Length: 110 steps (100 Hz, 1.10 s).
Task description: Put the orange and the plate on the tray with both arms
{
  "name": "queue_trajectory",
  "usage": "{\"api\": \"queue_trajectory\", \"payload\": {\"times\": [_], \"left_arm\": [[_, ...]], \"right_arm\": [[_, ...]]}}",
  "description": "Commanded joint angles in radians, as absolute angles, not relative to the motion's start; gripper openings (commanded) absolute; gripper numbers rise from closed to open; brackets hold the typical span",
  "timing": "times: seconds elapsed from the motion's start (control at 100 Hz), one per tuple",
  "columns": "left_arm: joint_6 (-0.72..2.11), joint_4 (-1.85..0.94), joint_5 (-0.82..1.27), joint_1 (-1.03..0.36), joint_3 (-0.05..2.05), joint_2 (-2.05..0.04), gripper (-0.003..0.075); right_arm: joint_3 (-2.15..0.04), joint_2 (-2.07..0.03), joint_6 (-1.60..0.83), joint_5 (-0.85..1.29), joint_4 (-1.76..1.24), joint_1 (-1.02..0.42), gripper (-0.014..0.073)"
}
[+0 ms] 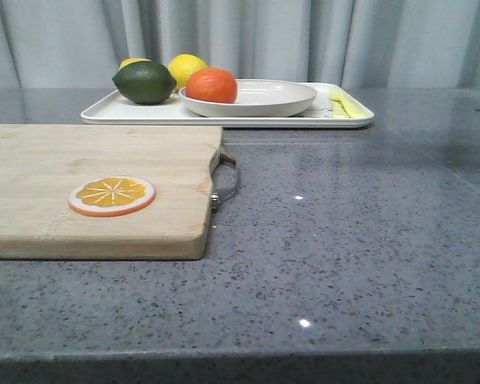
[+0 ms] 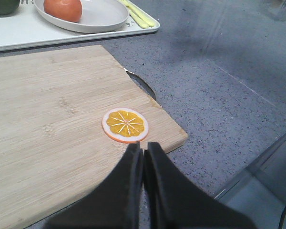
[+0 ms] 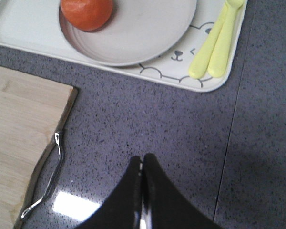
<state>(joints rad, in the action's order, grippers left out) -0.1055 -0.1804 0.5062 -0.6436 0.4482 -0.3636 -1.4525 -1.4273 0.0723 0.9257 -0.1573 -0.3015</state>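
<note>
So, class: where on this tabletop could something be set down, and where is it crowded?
Free: the grey counter right of the cutting board and in front of the tray, plus most of the board around the orange slice. Crowded: the tray, holding plate, orange, lime, lemon and yellow utensils.

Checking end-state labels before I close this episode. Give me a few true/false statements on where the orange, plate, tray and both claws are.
1. The orange sits in the plate. True.
2. The plate rests on the cutting board. False: it is on the tray; the wooden cutting board holds only the orange slice.
3. The left claw is shut and holds nothing. True.
4. The right claw grips the plate's rim. False: it is shut over bare countertop, apart from the tray.
5. Yellow utensils lie on the tray beside the plate. True.
</note>
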Motion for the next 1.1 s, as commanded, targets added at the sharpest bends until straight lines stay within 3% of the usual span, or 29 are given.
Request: {"api": "queue_trajectory", "payload": {"times": [0.0, 0.55, 0.88, 1.09], "left_arm": [[-0.116, -0.195, 0.438, -0.640, 0.475, -0.368, -0.0019], [-0.116, -0.195, 0.438, -0.640, 0.475, -0.368, -0.0019], [-0.116, -0.218, 0.448, -0.640, 0.475, -0.368, -0.0019], [-0.116, -0.228, 0.448, -0.640, 0.475, -0.368, -0.0019]], "right_arm": [[-1.358, -1.303, 0.060, 0.795, -0.152, -0.301, -0.0068], [-0.707, -0.757, 0.060, 0.464, -0.136, -0.301, -0.0068], [-0.506, -0.484, 0.060, 0.381, -0.136, -0.301, -0.0068], [-0.488, -0.423, 0.060, 0.423, -0.136, -0.301, -0.0068]]}}
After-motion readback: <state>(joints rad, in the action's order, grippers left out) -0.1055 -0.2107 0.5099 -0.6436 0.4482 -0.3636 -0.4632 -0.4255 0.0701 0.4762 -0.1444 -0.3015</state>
